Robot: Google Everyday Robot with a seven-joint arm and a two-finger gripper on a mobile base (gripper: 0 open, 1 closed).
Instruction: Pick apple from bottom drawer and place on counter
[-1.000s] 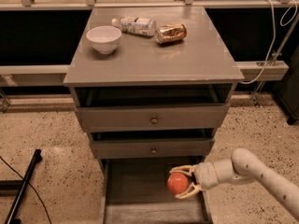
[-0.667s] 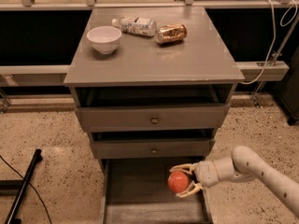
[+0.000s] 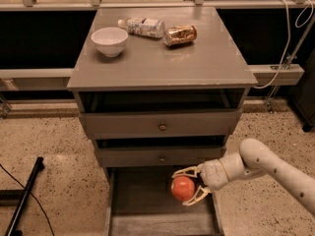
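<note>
1. Step in hand: the pick. Grasp looks made; placing not yet begun.
2. At 5 o'clock in view: hand (image 3: 180, 189), closed narrow round the apple (image 3: 183, 188), w/ fingers (image 3: 186, 171) at 12 and 6 of the fruit. Reaching in from 3 o'clock on the white arm (image 3: 275, 168).
3. Apple over the rt half of the open bottom drawer (image 3: 142, 200), near the rt wall. Lifted clear of the drawer floor.
4. At 12 of the apple, stacked upward: front of the middle drawer (image 3: 138, 157), front of the top drawer (image 3: 128, 125), then the overhanging front edge of the desk (image 3: 162, 63).
5. On the desk: white bowl (image 3: 109, 41) at 10 o'clock, plastic bottle (image 3: 141, 27) lying on its side at 12, crushed can (image 3: 180, 35) just beside it toward 1. Bare grey surface toward 6.
6. Next, prob.: pull back toward 6 to clear the drawer fronts and the desk lip, then raise, then go fwd over the bare front part and lower before letting go.
7. Calls for: firm grip throughout, since a round, smooth fruit seems apt to slip. Gentle set-down too, away from the edge and from the bowl, as the apple could roll.
</note>
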